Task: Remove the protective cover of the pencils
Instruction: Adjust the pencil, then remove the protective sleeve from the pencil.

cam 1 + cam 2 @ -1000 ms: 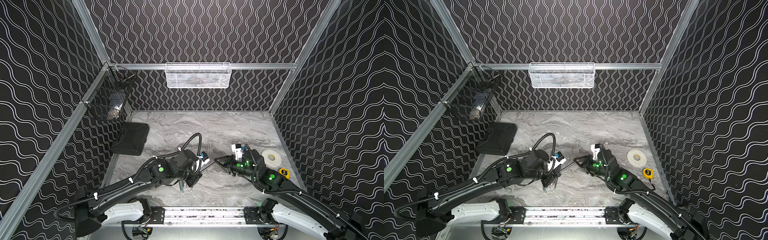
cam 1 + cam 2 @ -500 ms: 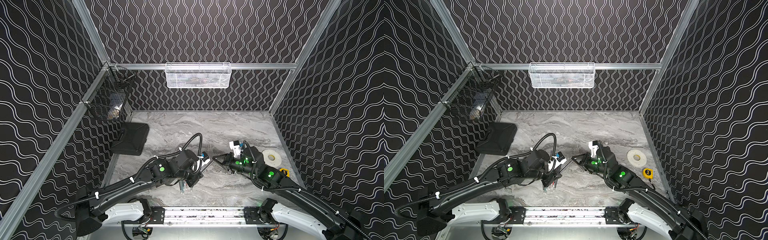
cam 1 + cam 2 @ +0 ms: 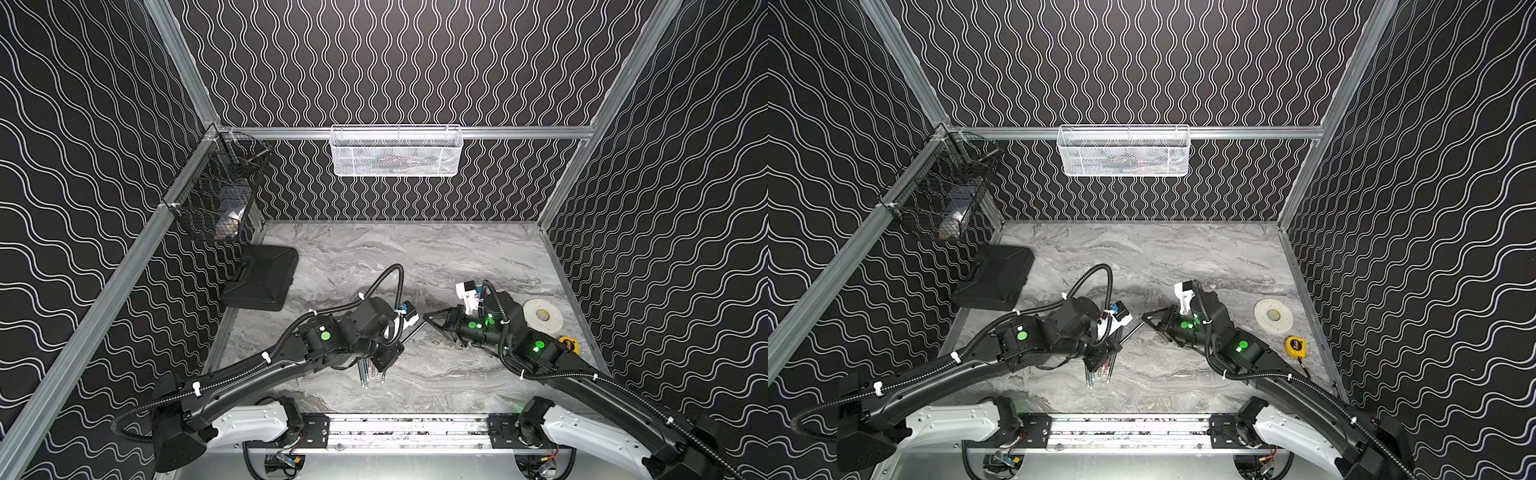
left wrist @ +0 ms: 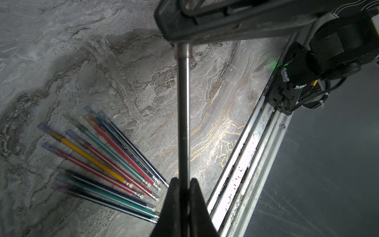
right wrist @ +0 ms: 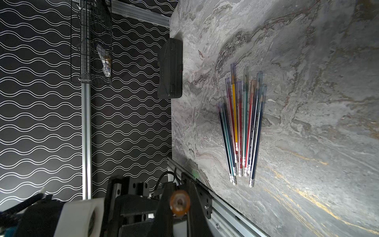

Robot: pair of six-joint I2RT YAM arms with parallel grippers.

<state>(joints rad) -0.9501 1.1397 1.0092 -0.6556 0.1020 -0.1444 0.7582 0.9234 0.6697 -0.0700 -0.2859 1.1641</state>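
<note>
Several thin pencils (image 4: pixel 106 162) in red, teal, yellow and dark blue lie fanned on the marble table, each with a clear cap on its tip. The pencils (image 3: pixel 370 374) also show in both top views, just under my left wrist, and in the right wrist view (image 5: pixel 241 127). One dark pencil (image 4: pixel 183 123) bridges the two grippers above the table (image 3: pixel 413 332). My left gripper (image 4: pixel 183 179) is shut on its shaft. My right gripper (image 5: pixel 180 184) is shut on the thicker protective cover (image 4: pixel 183 51) at its far end, whose round orange end (image 5: pixel 180 202) faces the right wrist camera.
A black case (image 3: pixel 262 278) lies at the left wall. A white tape roll (image 3: pixel 542 314) and a yellow tape measure (image 3: pixel 568 344) sit at the right. A white mesh basket (image 3: pixel 397 151) and a black wire basket (image 3: pixel 216 195) hang on the walls. The metal rail (image 4: pixel 246 164) borders the front.
My right gripper has edged slightly left, toward the left gripper. The pencil stays bridged between the two grippers, and the pile on the table has not moved.
</note>
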